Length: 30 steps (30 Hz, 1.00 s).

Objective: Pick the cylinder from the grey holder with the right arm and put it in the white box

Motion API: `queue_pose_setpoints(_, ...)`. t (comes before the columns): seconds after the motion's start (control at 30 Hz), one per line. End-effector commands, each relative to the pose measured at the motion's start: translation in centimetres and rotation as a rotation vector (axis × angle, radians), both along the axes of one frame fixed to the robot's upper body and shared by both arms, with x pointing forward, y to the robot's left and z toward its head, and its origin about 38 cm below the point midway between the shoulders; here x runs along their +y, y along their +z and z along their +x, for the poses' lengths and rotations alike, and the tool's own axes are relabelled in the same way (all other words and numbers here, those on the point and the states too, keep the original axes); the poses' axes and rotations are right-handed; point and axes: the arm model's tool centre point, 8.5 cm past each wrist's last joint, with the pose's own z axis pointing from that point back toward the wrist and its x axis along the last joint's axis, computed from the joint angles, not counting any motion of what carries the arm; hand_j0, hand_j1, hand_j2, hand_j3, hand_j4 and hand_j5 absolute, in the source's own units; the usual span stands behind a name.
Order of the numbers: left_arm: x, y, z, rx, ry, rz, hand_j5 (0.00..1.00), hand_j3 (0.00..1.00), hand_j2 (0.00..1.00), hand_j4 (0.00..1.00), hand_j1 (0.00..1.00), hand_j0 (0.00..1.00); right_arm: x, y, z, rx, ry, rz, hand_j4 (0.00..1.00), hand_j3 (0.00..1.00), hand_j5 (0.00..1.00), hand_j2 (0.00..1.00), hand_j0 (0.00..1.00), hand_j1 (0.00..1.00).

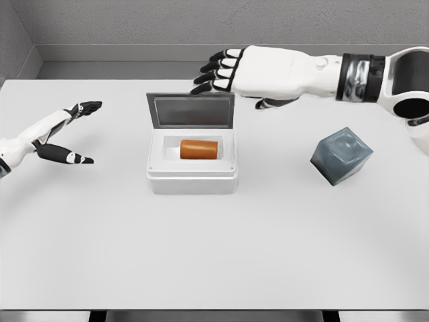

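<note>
My left hand [64,134] hovered over the white tabletop [214,255] well to the left of the white rectangular box [192,176], its fingers spread and relaxed with the thumb dropped away from them, holding nothing; I judged it was simply parked clear of the work, since the job belonged to my other arm. The box sat near the middle of the table with its grey-lined lid [191,111] propped upright at the back, so the cavity stood exposed from above. Inside that cavity lay the short orange cylinder [199,149] on its side, resting on the floor of the box and touched by neither hand, which I took to mean the placing was done. Above and just behind the lid's right end floated my right hand [231,72], palm down, the forearm reaching in level from the right edge, black-tipped fingers loosely extended and parted, the thumb hanging beneath, gripping nothing. That pose looked to me like a hand clear of a release rather than one about to grasp. To the right of the box, well apart, stood the dark grey cube-shaped holder [341,155], tilted on the table, with nothing visible in it.
</note>
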Motion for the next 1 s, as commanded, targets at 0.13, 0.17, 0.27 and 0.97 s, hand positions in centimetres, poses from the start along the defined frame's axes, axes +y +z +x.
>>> queue_pose_setpoints(0.13,-7.0,1.3,2.5,-0.011,-0.17,-0.093,1.0,1.0,1.0,1.0,1.0,1.0,-11.6,-0.4,-0.8,0.05,-0.25,0.109,1.0,1.0,1.0,1.0,1.0,1.0)
queue_pose_setpoints(0.17,-7.9,1.6,2.8,-0.01,-0.207,-0.093,1.0,1.0,1.0,1.0,1.0,1.0,-13.4,-0.8,-0.9,0.062,-0.297,0.102,1.0,1.0,1.0,1.0,1.0,1.0)
queue_pose_setpoints(0.27,-9.3,1.5,3.6,0.0,-0.235,-0.107,1.0,1.0,1.0,1.0,1.0,1.0,-18.7,-1.1,-0.3,0.083,-0.445,0.152,1.0,1.0,1.0,1.0,1.0,1.0)
queue_pose_setpoints(0.97,-9.4,0.8,5.6,0.072,-0.267,-0.155,1.0,1.0,1.0,1.0,1.0,1.0,-15.5,-5.3,-0.2,0.18,-0.371,0.059,1.0,1.0,1.0,1.0,1.0,1.0)
